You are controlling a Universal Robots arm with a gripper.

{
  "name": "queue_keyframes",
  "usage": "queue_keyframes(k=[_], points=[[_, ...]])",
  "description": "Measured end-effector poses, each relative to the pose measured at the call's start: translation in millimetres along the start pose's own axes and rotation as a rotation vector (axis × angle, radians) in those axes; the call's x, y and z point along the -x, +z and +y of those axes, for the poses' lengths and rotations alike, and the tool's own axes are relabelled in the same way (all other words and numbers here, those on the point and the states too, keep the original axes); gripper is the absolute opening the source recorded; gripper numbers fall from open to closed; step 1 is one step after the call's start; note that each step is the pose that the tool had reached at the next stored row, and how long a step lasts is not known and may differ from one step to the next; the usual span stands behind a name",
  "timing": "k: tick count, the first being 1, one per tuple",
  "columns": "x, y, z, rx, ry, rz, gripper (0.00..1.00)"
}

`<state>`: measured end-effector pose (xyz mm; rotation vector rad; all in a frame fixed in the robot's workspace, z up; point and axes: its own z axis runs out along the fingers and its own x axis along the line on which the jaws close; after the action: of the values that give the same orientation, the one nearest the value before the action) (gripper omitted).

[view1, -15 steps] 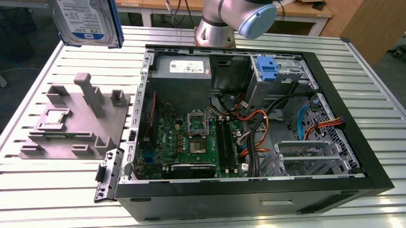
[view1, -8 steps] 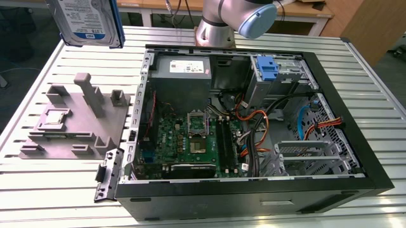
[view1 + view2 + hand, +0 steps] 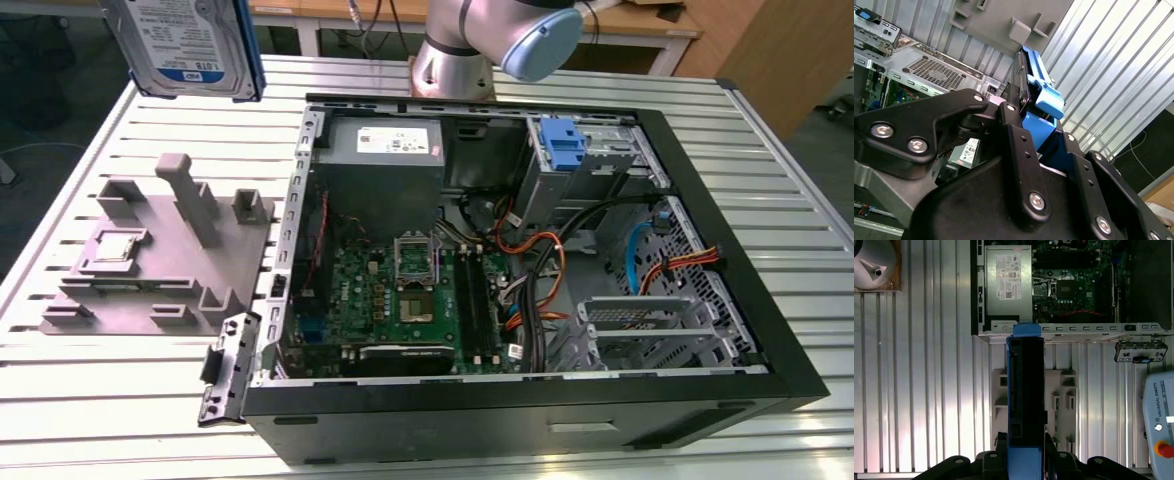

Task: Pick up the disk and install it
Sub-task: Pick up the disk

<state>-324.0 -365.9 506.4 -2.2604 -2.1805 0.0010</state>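
Note:
The disk (image 3: pixel 187 45), silver-grey with a white-and-blue label and a blue carrier frame, hangs high above the slatted table at the exterior view's far left, beside the open computer case (image 3: pixel 534 405). In the first wrist view the disk (image 3: pixel 1025 390) stands edge-on over the grey fixture, just outside the case wall. My gripper (image 3: pixel 1025 442) is shut on the disk, with a black finger on each face. The second wrist view shows the disk (image 3: pixel 1026 75) and its blue frame sticking out past my gripper (image 3: pixel 1039 127).
Inside the case lie a motherboard (image 3: pixel 400 290), a power supply (image 3: pixel 380 145), cable bundles and a drive cage with a blue bracket (image 3: pixel 567 150). A grey fixture block (image 3: pixel 160 250) sits on the table (image 3: pixel 134 400). A teach pendant (image 3: pixel 1159 420) lies nearby.

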Motion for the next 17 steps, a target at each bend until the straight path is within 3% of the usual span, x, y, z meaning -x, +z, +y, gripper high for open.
queue_keyframes(k=[17], points=[[-0.2, 0.0, 4.9, -0.0001, 0.0, 0.0, 0.37]])
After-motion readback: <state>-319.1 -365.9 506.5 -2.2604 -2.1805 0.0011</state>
